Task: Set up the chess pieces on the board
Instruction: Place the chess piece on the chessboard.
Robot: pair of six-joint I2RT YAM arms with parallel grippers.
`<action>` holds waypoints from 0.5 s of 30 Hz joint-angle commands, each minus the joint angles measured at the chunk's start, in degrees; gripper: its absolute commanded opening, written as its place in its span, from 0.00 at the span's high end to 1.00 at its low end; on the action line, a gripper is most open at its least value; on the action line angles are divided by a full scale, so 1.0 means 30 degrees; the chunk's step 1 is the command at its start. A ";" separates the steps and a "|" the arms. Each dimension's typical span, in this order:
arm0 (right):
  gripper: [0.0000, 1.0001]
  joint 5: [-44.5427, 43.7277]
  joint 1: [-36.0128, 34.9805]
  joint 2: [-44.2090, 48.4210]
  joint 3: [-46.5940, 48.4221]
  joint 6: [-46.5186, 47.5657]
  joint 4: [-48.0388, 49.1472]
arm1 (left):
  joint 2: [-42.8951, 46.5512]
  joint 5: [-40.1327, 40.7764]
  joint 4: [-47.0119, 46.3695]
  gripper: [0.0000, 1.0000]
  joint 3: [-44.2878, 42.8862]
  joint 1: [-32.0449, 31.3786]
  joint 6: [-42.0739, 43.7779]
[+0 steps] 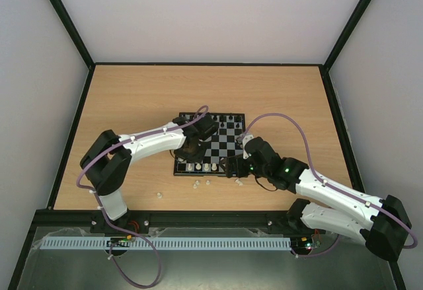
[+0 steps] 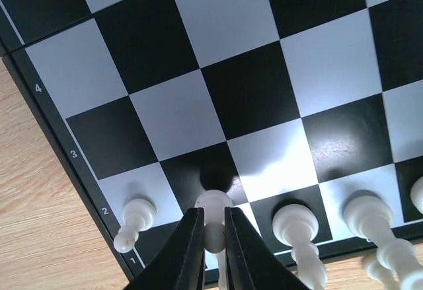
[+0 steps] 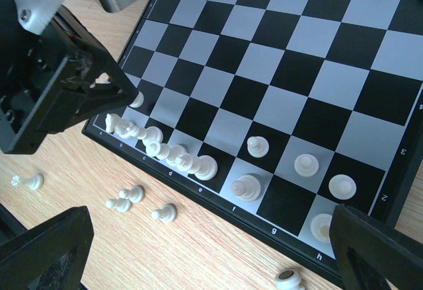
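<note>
A white pawn (image 2: 213, 202) is clamped between the fingers of the left claw (image 2: 213, 240), seemingly stood on a second-row square near the left edge of the board (image 2: 264, 105). The right claw (image 3: 211, 257) is held spread and unladen above the board's near edge. Loose white pieces (image 3: 132, 196) are scattered on the desk (image 1: 198, 92) just beside that edge.
</note>
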State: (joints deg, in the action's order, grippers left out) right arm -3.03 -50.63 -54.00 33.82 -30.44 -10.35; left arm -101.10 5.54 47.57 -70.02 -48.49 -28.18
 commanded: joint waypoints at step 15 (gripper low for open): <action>0.01 0.0040 -0.0064 0.0070 -0.0122 0.0047 0.0022 | -0.0578 -0.0078 -0.0623 0.85 0.0560 0.0545 0.0527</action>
State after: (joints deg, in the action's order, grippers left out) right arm -3.01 -50.63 -54.00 33.82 -30.46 -10.35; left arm -101.69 5.39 45.54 -69.32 -47.29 -27.29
